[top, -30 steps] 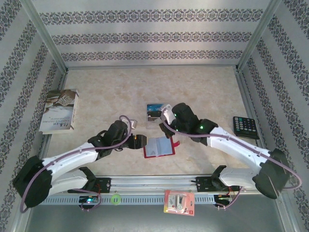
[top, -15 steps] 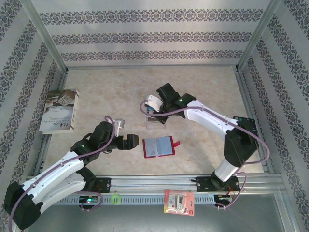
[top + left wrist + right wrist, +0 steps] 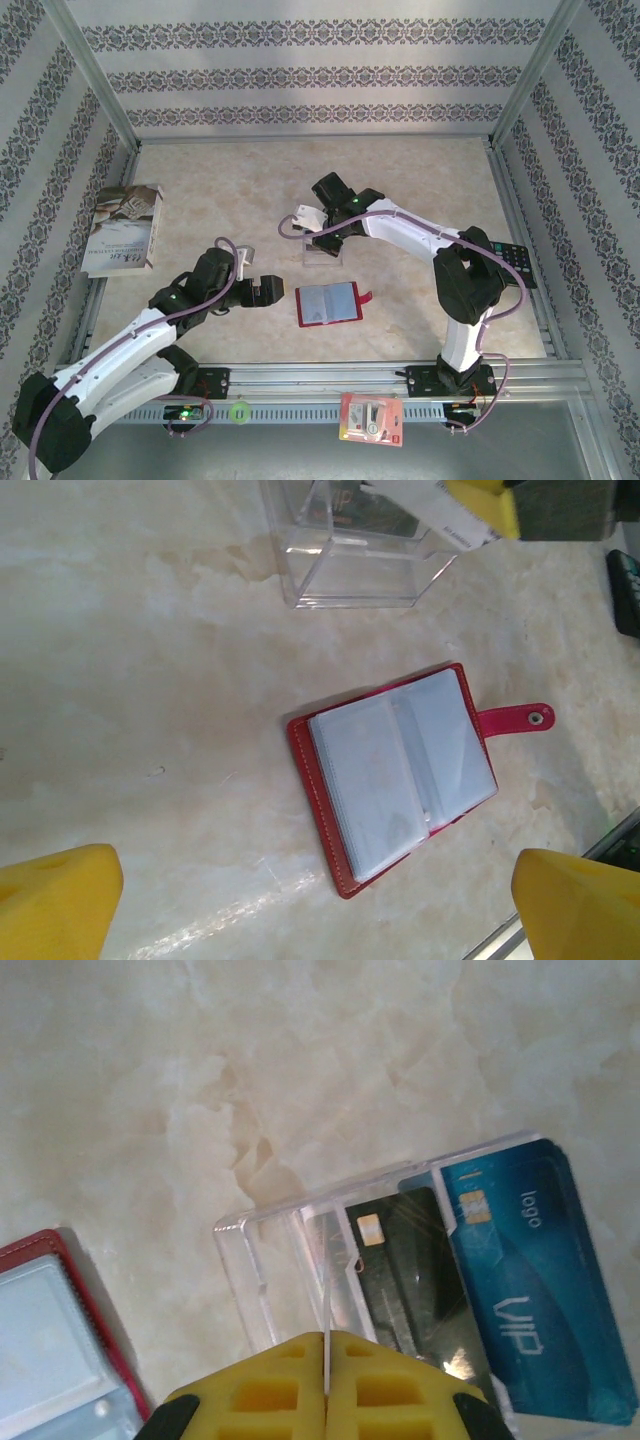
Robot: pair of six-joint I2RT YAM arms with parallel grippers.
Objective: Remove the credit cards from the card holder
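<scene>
**Top external.** The card holder (image 3: 328, 303) lies open and flat on the marble-patterned table (image 3: 200, 180). The left gripper (image 3: 262, 291) sits just beside its left edge, jaws spread. The right gripper (image 3: 322, 236) hangs beyond the holder, over the clear stand (image 3: 322, 256).

**Left wrist.** The fingertips (image 3: 55, 900) are wide apart and hold nothing. The holder is red stitched leatherette with a snap tab (image 3: 515, 720). Its pockets (image 3: 400, 770) are soft and frosted, so I cannot tell if any are occupied.

**Right wrist.** The pads (image 3: 270, 1390) are pressed onto what I judge to be a thin card (image 3: 326, 1310), seen edge-on. A glossy blue card (image 3: 530, 1300) and a dark card (image 3: 400, 1270) rest in the stand.

**Risk.** The narrow pinch could let the card twist. It could also clip the stand's wall and shove the light stand.
</scene>
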